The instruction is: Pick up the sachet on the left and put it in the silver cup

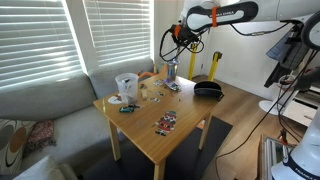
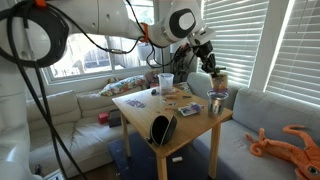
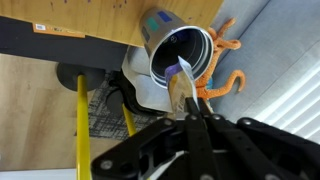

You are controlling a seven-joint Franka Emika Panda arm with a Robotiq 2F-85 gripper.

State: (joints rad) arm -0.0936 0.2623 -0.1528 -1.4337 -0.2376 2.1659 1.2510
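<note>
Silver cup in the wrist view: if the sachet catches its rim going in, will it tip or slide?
The silver cup looks tall and narrow, so probably light and apt to tip. Its shiny metal would likely slide on the smooth wooden table. The sachet in the gripper seems thin, so should push weakly.

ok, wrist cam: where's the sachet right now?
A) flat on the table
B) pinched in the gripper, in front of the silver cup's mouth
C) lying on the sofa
B: in the wrist view the gripper pinches the sachet against the silver cup opening.

Living room: sofa (image 1: 42, 100), window blinds (image 1: 40, 35).
</note>
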